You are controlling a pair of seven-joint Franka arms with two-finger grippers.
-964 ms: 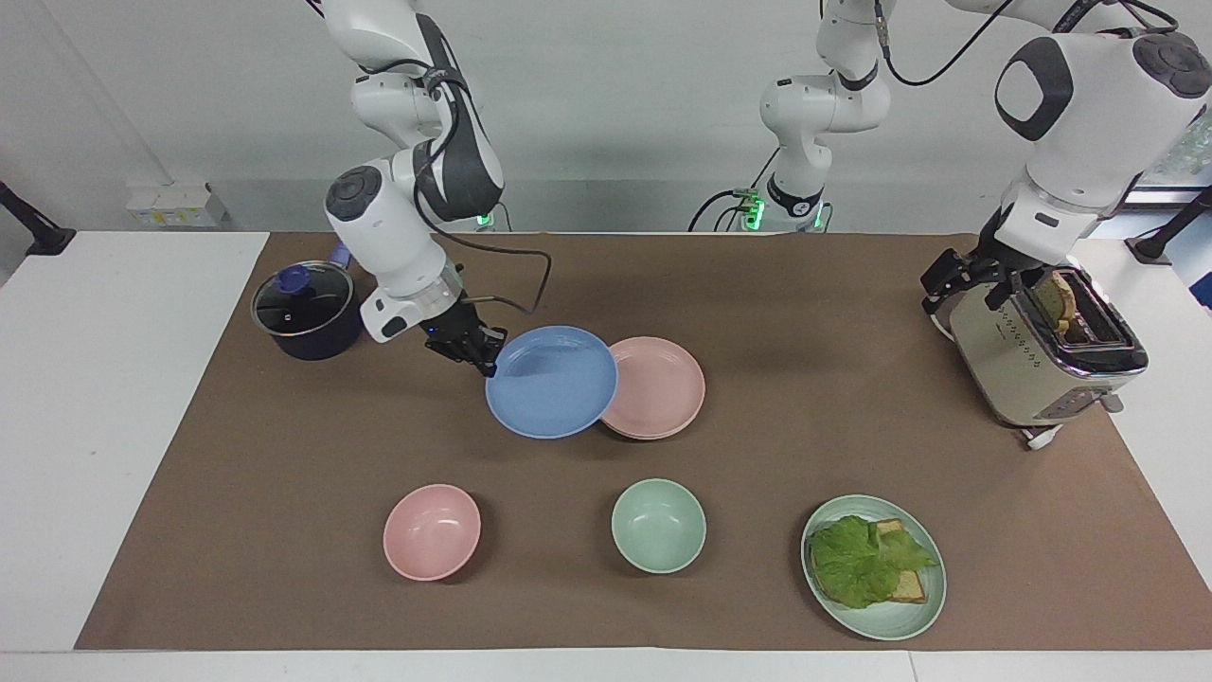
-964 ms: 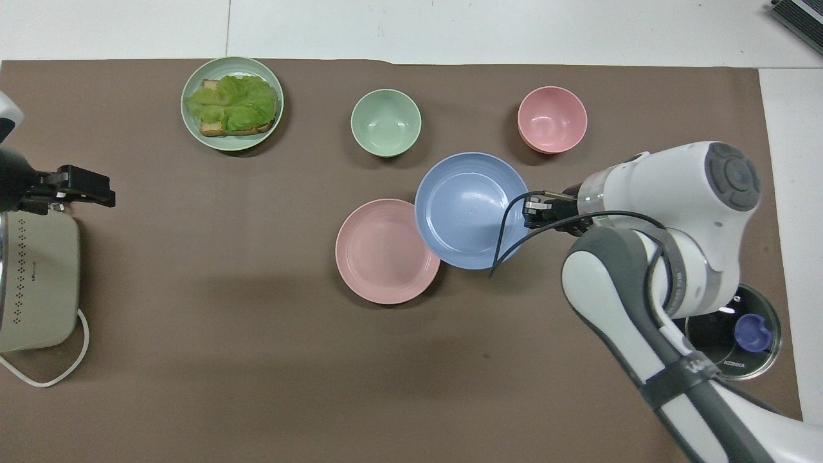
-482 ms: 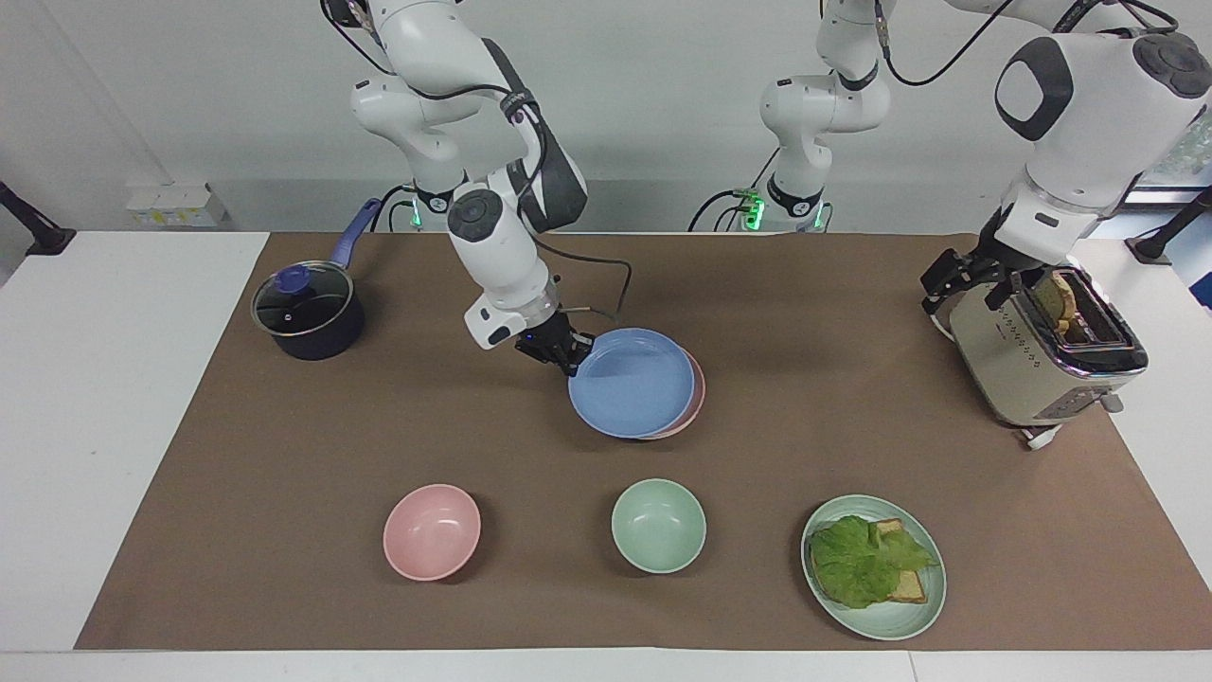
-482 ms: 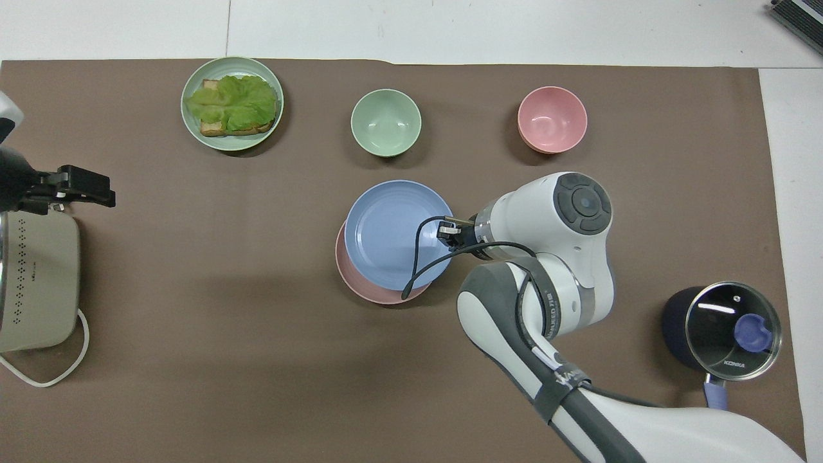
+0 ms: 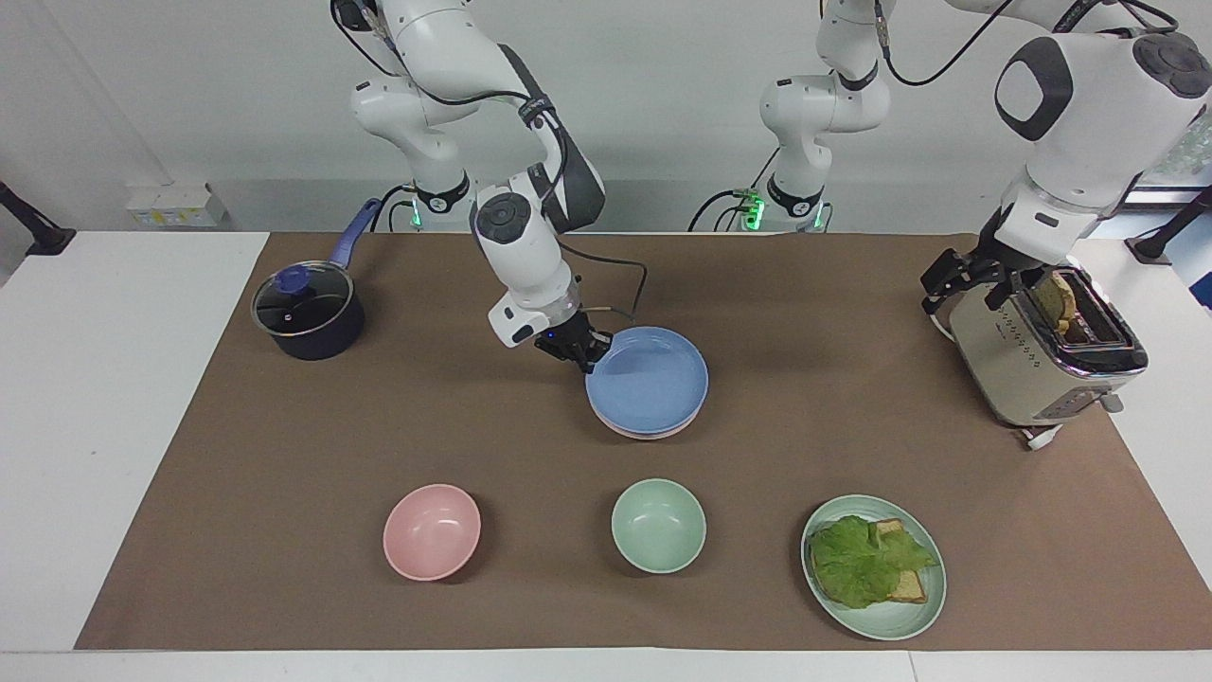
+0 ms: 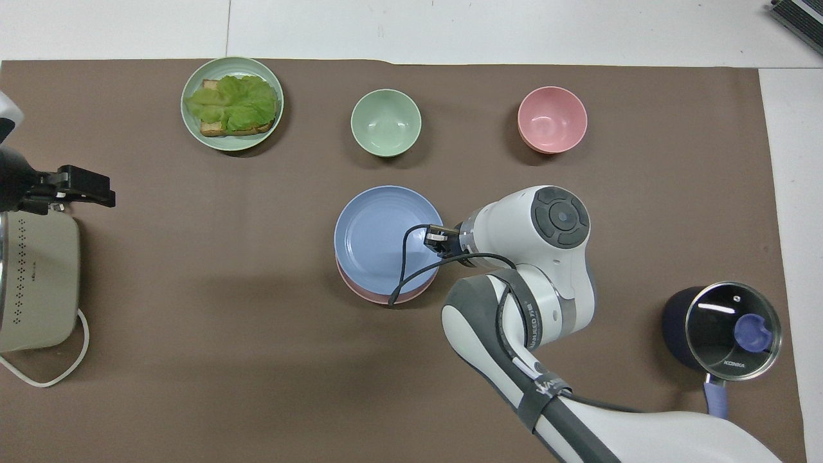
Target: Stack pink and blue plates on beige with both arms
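My right gripper (image 5: 589, 355) (image 6: 434, 239) is shut on the rim of the blue plate (image 5: 649, 379) (image 6: 382, 238), on the edge toward the right arm's end. The blue plate lies almost squarely over the pink plate (image 5: 644, 434) (image 6: 376, 298), of which only a thin crescent shows. I cannot tell whether the two plates touch. The beige plate is hidden. My left gripper (image 5: 956, 282) (image 6: 83, 191) waits open beside the toaster (image 5: 1032, 365) (image 6: 32, 283), holding nothing.
A dark pot with a glass lid (image 5: 305, 308) (image 6: 733, 328) stands at the right arm's end. Farther from the robots sit a pink bowl (image 5: 432, 530) (image 6: 551, 119), a green bowl (image 5: 658, 524) (image 6: 386, 122) and a green plate (image 5: 885, 627) (image 6: 232, 145) with lettuce and toast.
The right arm swung toward the left arm's end, carrying the blue plate from beside the pink plate to over it and lower. The left arm has not moved.
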